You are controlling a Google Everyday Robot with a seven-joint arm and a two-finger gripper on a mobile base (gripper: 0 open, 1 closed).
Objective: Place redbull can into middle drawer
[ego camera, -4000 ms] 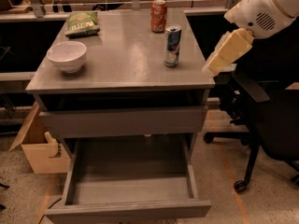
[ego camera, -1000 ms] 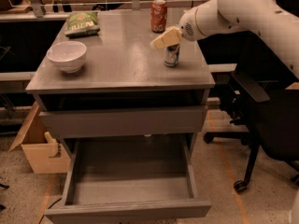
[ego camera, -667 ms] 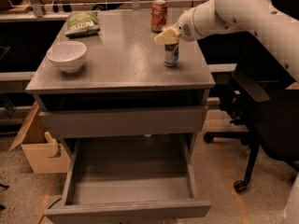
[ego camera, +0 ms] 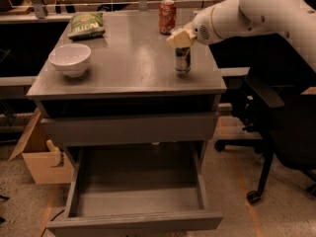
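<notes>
1. Counted on the bench (ego camera: 123, 65): two cans, namely one redbull can (ego camera: 182, 62) and one orange-red soda can (ego camera: 167, 16); one white bowl (ego camera: 70, 59); one green snack bag (ego camera: 86, 24).
2. Counted under the bench top: two drawers. Upper one a shut drawer (ego camera: 131, 128), showing only a flat grey face panel. Below it the middle drawer (ego camera: 133, 222), pulled out toward the camera, with low side walls and grey floor in full view.
3. Counted on the floor around the bench: one cardboard box (ego camera: 44, 164) at the left, one dark office chair (ego camera: 281, 127) at the right.
4. One white arm (ego camera: 247, 14), reaching in from the upper right and ending in one beige gripper (ego camera: 180, 37).
5. Gripper right at the top of the redbull can, overlapping its upper rim and hiding the lid. Closed onto the can. No other thing touched.
6. Redbull can upright on the bench, toward the right side and forward of the middle, directly beneath the gripper, with its blue-and-silver body showing below the beige tip.
7. Soda can behind the redbull can near the back edge, apart from it. Bowl well apart at the left. Middle drawer well below and in front of the can.
</notes>
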